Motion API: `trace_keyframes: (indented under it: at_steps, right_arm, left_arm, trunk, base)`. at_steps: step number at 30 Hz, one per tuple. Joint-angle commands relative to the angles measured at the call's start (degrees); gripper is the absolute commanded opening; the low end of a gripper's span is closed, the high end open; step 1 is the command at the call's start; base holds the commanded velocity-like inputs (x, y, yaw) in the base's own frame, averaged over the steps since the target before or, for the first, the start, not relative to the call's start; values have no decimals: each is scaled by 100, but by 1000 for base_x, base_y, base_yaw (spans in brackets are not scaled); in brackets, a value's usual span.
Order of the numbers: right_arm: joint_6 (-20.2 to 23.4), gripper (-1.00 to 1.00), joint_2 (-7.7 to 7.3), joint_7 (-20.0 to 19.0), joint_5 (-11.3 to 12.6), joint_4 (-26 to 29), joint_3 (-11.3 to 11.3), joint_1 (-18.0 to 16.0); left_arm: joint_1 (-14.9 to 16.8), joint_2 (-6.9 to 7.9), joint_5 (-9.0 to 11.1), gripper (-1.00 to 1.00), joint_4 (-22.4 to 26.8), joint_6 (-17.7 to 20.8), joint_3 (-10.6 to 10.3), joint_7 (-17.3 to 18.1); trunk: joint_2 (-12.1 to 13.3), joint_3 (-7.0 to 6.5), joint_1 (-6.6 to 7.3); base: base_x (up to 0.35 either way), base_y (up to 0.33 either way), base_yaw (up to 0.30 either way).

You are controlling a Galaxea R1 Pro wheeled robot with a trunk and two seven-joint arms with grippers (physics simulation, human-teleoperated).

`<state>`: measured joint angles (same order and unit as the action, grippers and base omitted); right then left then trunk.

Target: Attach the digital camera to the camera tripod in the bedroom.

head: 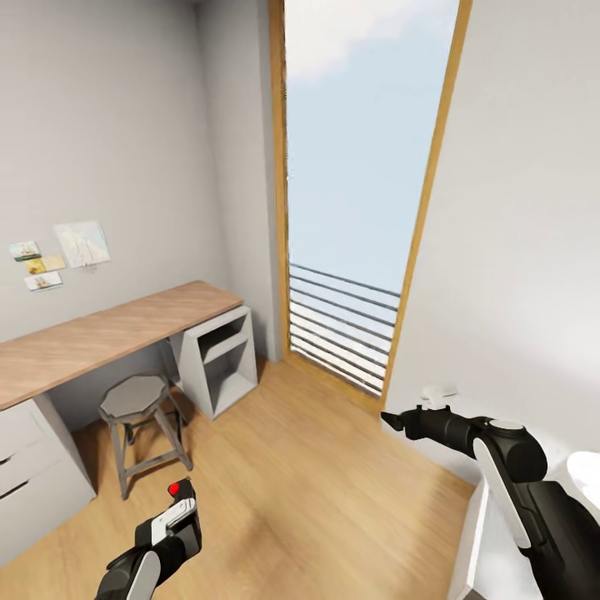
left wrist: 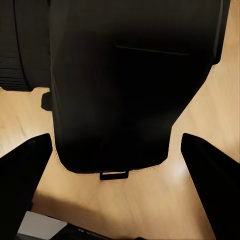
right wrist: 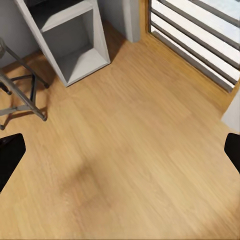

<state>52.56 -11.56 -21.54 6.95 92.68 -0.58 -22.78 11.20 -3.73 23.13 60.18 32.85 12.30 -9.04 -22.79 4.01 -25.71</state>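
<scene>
Nearest, low in the head view, the left gripper [head: 179, 521] is closed around the digital camera [head: 177, 510]: a small black body with pale trim, its bright red round button facing up. In the left wrist view the camera [left wrist: 125, 80] appears as a large, smooth black block held between the two dark fingers [left wrist: 22, 170], with the ribbed barrel of its lens at one edge and a small tab on its underside.

The right gripper [head: 392, 421] is held out over the floor near the white wall. Its fingertips [right wrist: 10, 155] sit at opposite edges of the right wrist view, well apart, with nothing between them.

Beyond lies the light wood floor [head: 317, 467]. A grey stool [head: 137, 400] with an octagonal seat stands beside the wood-topped desk [head: 108, 329] and its open white shelf unit [head: 221, 358]. Farthest, a tall wood-framed window [head: 367, 167] with horizontal rails shows sky. Small pictures [head: 58, 254] hang on the grey wall above the desk.
</scene>
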Motion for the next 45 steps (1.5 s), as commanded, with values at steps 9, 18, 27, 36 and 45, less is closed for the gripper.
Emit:
trace_keyframes:
  at_steps: [9, 18, 27, 36, 45]
  right_arm:
    - [49, 100, 2, 27, 55, 4, -10, -7]
    - [44, 100, -5, 27, 53, 4, -118, -6]
    - [37, 100, -11, 27, 52, 4, -270, -7]
    - [35, 100, -12, 27, 52, 4, -296, -7]
    - [35, 100, -13, 27, 52, 4, -304, -6]
  left_arm:
    - [-1, -5, 60, -100, 24, 28, 14, -45]
    - [-8, -5, 62, -100, 37, 28, 17, -35]
    - [-12, -5, 68, -100, 52, 28, 18, 19]
    - [-13, -5, 69, -100, 54, 28, 18, 35]
    - [-13, -5, 67, -100, 63, 28, 12, 27]
  trunk:
    - [-13, 14, -7]
    - [-13, 14, -7]
    - [-13, 14, -7]
    - [-13, 14, -7]
    - [-13, 14, -7]
  base:
    - [319, 0, 7]
    - [319, 0, 65]
    - [319, 0, 231]
    - [304, 0, 275]
    - [108, 0, 284]
